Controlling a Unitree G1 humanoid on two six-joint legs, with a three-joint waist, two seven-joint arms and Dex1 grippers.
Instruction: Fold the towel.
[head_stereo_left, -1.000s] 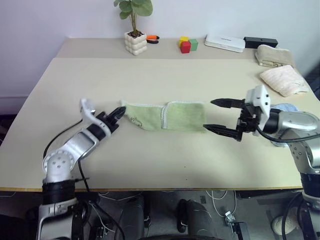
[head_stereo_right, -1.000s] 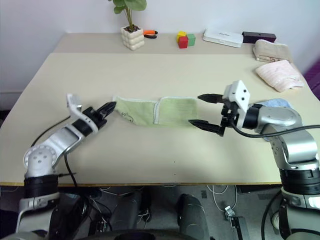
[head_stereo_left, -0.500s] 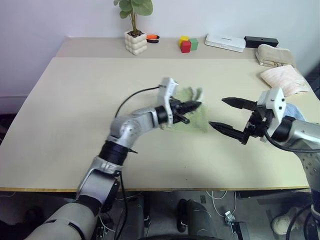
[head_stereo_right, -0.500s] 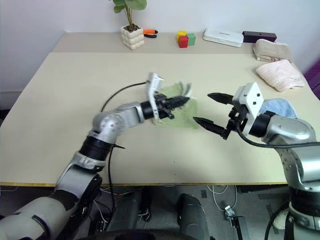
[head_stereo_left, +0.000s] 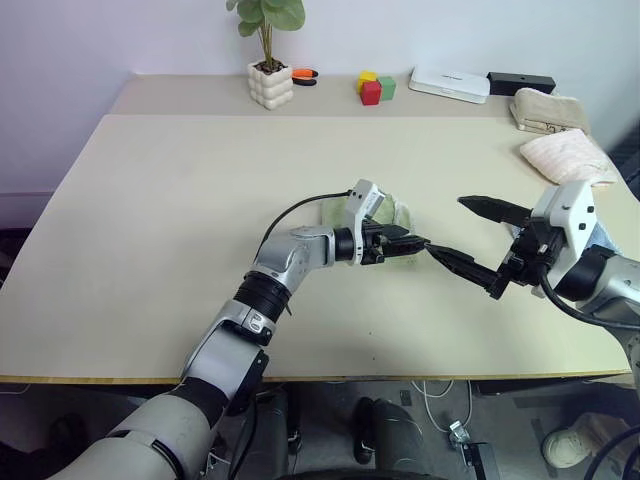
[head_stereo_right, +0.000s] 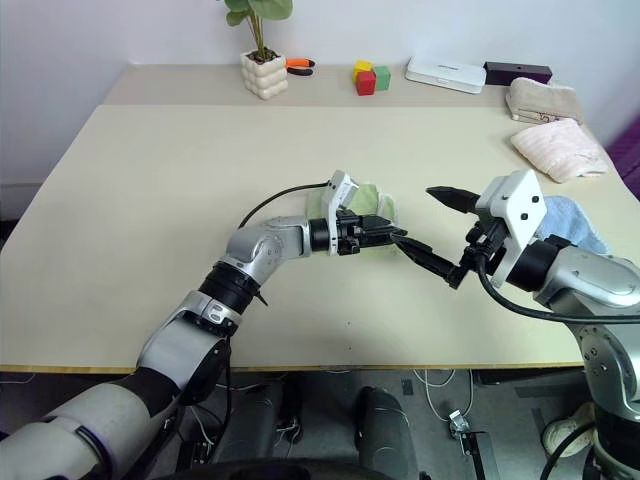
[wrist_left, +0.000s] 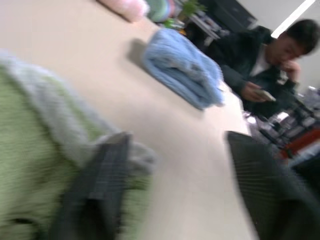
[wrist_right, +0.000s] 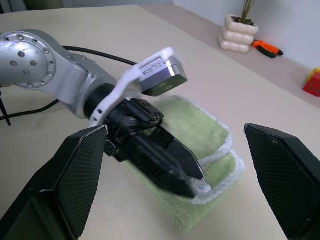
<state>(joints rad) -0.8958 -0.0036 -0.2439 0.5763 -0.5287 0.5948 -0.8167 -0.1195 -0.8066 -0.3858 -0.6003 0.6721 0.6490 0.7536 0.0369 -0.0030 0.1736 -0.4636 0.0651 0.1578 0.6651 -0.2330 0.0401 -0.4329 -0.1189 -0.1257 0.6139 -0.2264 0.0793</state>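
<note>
Near the middle of the beige table (head_stereo_left: 150, 200), the light green towel (wrist_right: 200, 131) is lying doubled over, its whitish edging stacked at the right end. The left gripper (head_stereo_left: 405, 245) is resting over that end with jaws parting, apparently letting go of the edge. The right gripper (head_stereo_left: 470, 235) is hovering just beside, jaws wide and empty. Withdrawing the left one level would probably avoid dragging the top layer askew.
</note>
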